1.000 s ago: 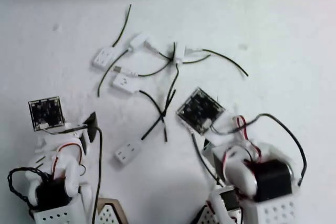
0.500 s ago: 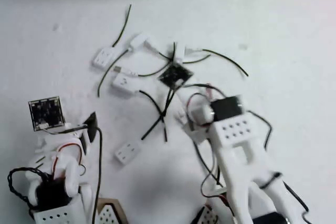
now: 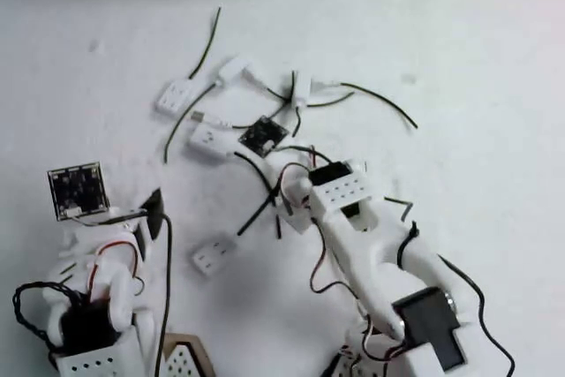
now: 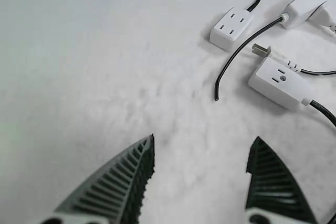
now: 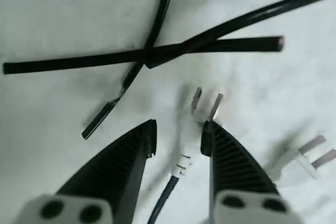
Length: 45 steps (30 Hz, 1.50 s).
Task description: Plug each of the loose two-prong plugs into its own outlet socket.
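**Right claw astride a loose plug; two others plugged in already.**
The jaws stand apart, one on either side of the plug, which lies on the surface near crossed cords. The left claw, likewise released, hangs near two empty sockets. By this evidence two insertions are done and the loose plugs remain.

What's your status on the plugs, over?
Right gripper open, straddling two-prong plug on table. Left gripper open, low over table. Crossed black cords just beyond plug.
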Each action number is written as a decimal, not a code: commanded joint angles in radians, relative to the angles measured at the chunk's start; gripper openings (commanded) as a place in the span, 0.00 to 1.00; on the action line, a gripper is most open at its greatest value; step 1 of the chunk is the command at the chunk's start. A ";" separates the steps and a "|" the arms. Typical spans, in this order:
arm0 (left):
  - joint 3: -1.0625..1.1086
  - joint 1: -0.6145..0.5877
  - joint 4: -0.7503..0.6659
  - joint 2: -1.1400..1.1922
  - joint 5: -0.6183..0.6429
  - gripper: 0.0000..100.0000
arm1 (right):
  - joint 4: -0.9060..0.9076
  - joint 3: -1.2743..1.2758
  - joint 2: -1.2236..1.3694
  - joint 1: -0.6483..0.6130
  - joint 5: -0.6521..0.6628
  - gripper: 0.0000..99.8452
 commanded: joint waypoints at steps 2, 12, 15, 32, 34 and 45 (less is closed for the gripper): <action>-0.003 -0.002 -0.029 -0.002 0.003 0.28 | -0.019 -0.041 0.053 0.062 -0.008 0.14; -0.003 -0.002 -0.029 -0.002 0.003 0.28 | -0.004 -0.081 0.099 0.082 -0.002 0.02; -0.002 -0.002 -0.029 -0.002 0.003 0.28 | 0.010 -0.081 0.093 0.082 -0.002 0.02; -0.002 -0.002 -0.029 -0.002 0.003 0.28 | 0.503 -0.405 -0.282 0.054 -0.241 0.02; -0.002 -0.002 -0.029 -0.002 0.003 0.28 | 0.527 -0.430 -0.298 0.031 -0.351 0.02; -0.002 -0.002 -0.029 -0.002 0.003 0.28 | 0.426 -0.430 -0.361 -0.016 -0.663 0.02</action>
